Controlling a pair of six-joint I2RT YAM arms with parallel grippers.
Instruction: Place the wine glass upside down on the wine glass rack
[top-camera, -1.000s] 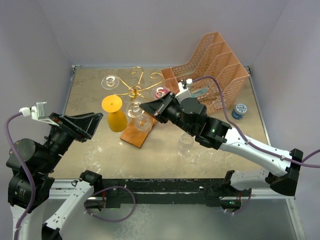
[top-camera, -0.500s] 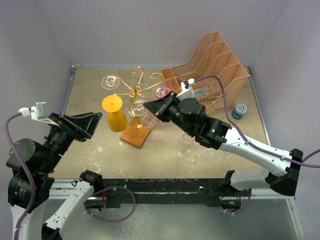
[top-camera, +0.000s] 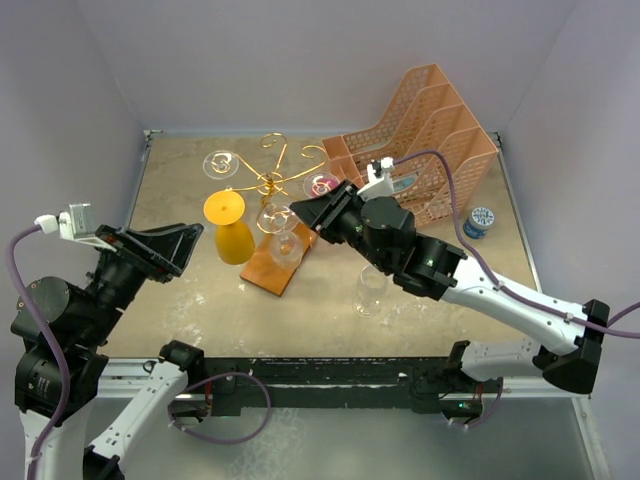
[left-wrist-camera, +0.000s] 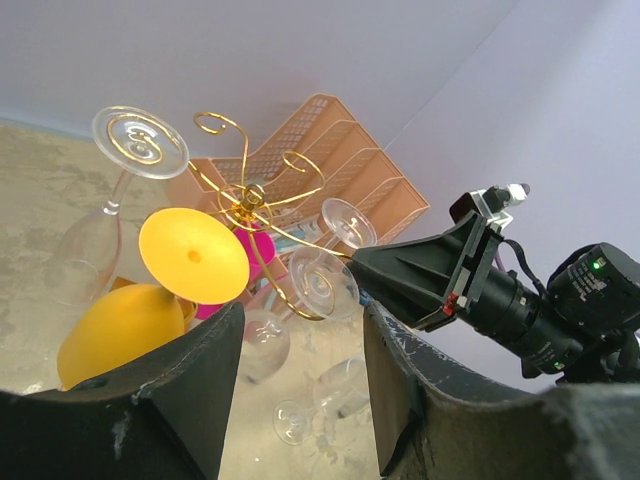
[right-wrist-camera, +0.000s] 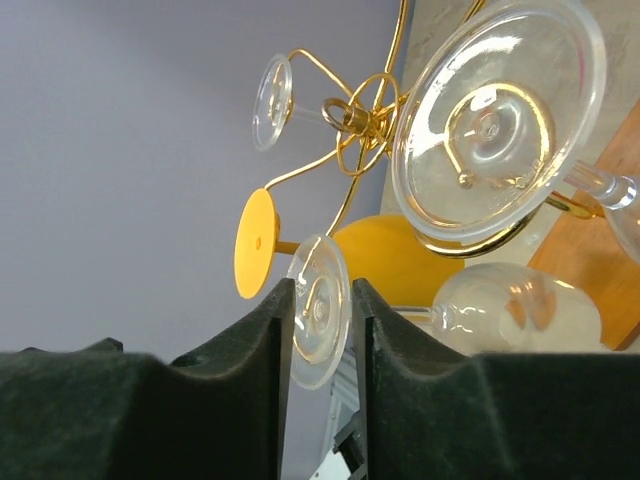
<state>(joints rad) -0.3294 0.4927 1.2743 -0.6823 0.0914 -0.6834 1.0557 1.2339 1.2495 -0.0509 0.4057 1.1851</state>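
Right gripper (right-wrist-camera: 322, 292) jaws stood partly apart, with the foot of the clear wine glass (top-camera: 284, 246) sitting in the gap at its tips. Couldn't tell if the pads touched it. Glass hung bowl-down from an arm of the wine glass rack (top-camera: 268, 183), right at the fingertips, bowl lower than them over the rack base. Left gripper (left-wrist-camera: 300, 318) was released, partly apart, empty. Yellow glass (top-camera: 233, 236) was just ahead of it.
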